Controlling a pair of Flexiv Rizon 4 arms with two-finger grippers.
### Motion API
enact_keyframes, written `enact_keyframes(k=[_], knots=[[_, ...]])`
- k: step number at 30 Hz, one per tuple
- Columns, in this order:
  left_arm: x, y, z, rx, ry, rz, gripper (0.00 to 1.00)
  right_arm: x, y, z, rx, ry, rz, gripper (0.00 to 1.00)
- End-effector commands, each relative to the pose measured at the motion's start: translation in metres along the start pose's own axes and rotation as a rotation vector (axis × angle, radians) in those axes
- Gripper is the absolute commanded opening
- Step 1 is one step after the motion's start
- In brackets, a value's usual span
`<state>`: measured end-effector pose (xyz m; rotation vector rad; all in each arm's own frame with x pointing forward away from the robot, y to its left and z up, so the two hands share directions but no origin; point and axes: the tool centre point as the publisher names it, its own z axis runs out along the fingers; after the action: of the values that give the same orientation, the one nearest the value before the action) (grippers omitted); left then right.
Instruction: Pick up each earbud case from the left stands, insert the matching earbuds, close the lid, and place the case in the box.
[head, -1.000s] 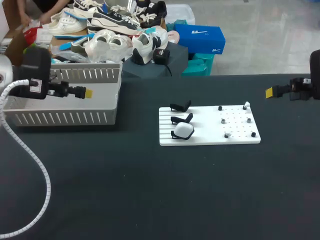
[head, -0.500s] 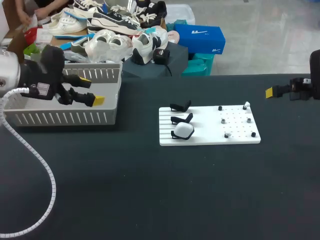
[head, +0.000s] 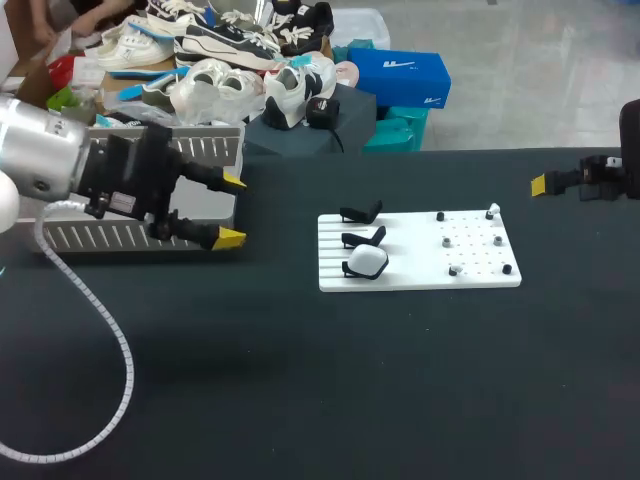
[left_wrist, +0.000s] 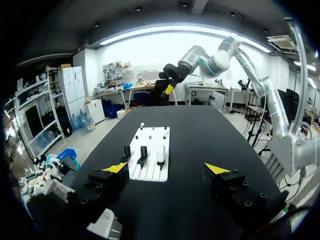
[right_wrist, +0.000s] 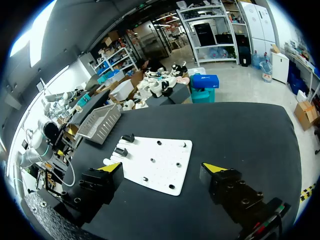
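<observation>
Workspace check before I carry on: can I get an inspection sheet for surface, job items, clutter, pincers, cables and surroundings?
Surface: black table with a white board lying flat on it.
Job's things: one white earbud case on the nearest of three black stands; the other two stands are empty; small earbuds on pegs at the board's other end; grey slatted box, inside mostly hidden by the left arm.
Clutter: nothing seen.
Pincers: left pincer open, empty, by the box's end nearest the board; right pincer open, empty, at the table's right side.
Cables: white coiled hose hangs from the left arm over the table.
Surroundings: nothing seen reaching over the table.
</observation>
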<state>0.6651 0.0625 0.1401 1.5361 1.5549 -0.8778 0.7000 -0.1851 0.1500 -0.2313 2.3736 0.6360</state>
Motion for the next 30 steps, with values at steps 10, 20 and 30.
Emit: enact_keyframes(k=[10,20,30], knots=[[0.012,-0.008,0.064,0.037,0.035,-0.015,1.00,0.000,0.000,0.000,0.000,0.000,0.000,1.00],[0.025,-0.011,0.105,-0.003,0.065,-0.033,1.00,0.000,0.000,0.000,0.000,0.000,0.000,1.00],[0.029,0.000,0.134,-0.009,0.053,-0.056,1.00,0.000,0.000,0.000,0.000,0.000,0.000,1.00]])
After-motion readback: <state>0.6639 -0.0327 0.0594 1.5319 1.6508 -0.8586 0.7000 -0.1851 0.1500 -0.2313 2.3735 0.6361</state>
